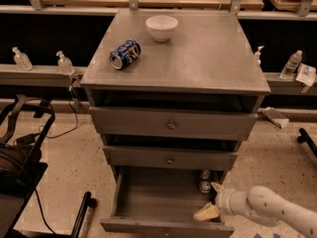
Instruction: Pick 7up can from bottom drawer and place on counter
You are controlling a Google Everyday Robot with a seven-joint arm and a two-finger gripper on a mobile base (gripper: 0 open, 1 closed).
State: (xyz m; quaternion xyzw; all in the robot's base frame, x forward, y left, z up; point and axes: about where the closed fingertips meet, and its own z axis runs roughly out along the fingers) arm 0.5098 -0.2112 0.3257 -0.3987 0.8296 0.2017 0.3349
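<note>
The 7up can (204,180) shows as a small pale can with a silver top, at the back right of the open bottom drawer (158,200), partly under the middle drawer. My gripper (205,201) is at the drawer's right side, just in front of the can and apart from it. Its pale fingers (206,212) are spread open and hold nothing. The grey counter (198,53) is the cabinet's top, well above the gripper.
A blue can (125,54) lies on its side at the counter's left and a white bowl (161,27) stands at its back. Two shallower knobbed drawers (171,125) overhang the bottom drawer. Small bottles (64,62) stand on a ledge behind. Black equipment (20,157) is at the left.
</note>
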